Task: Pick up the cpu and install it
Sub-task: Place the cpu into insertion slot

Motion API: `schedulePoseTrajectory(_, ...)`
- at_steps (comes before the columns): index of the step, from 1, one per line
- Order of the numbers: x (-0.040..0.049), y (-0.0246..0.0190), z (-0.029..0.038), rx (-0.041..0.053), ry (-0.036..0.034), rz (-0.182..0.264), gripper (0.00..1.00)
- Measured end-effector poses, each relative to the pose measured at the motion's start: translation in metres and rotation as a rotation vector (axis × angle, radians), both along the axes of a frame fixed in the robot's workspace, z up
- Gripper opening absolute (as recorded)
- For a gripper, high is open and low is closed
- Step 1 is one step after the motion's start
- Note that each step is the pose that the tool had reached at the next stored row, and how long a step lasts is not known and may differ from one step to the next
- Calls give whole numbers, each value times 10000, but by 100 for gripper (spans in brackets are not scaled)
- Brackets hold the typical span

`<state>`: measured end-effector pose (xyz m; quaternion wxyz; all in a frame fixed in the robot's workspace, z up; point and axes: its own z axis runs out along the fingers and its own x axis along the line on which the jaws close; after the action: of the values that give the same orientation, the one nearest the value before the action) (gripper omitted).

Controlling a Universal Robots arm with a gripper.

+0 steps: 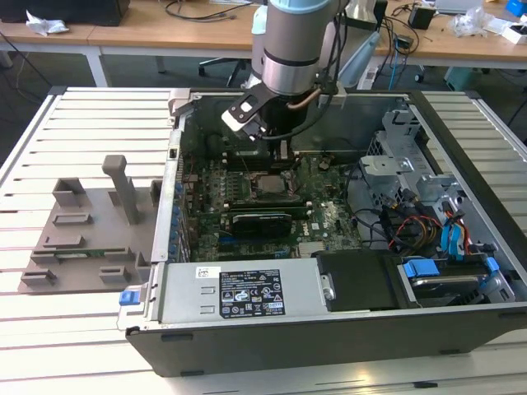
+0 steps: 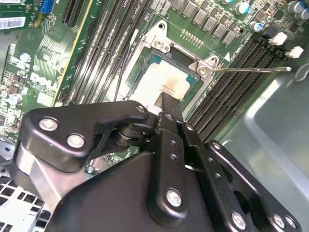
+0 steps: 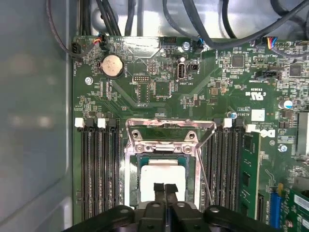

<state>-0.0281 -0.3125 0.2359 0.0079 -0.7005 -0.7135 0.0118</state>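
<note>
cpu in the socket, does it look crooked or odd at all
Nothing stands out: the flat square silvery-grey cpu lies square in its metal-framed socket, edges parallel. Only a faint brownish smudge marks its top.

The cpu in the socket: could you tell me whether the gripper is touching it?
Cannot tell: in the first wrist view the gripper overlaps the cpu, with neither contact nor gap plain.

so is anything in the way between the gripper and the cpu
nothing visible does: the gripper hangs right over the cpu, which lies in the socket, and the metal frame is swung back clear of it
</note>
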Motion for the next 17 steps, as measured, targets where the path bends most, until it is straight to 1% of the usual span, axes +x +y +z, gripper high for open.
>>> schedulePoseTrajectory(1,0,0,41,-1,1,0,11)
schedulePoseTrajectory(2,0,0,61,-2,1,0,11)
schedulePoseTrajectory(4,0,0,125,-1,0,-1,11)
schedulePoseTrajectory(8,0,0,207,-2,0,0,11)
schedulePoseTrajectory(10,0,0,297,0,0,0,11)
schedulePoseTrajectory(15,0,0,409,-1,0,0,11)
schedulePoseTrajectory(16,0,0,450,0,0,0,11)
schedulePoseTrajectory(17,0,0,474,0,0,0,11)
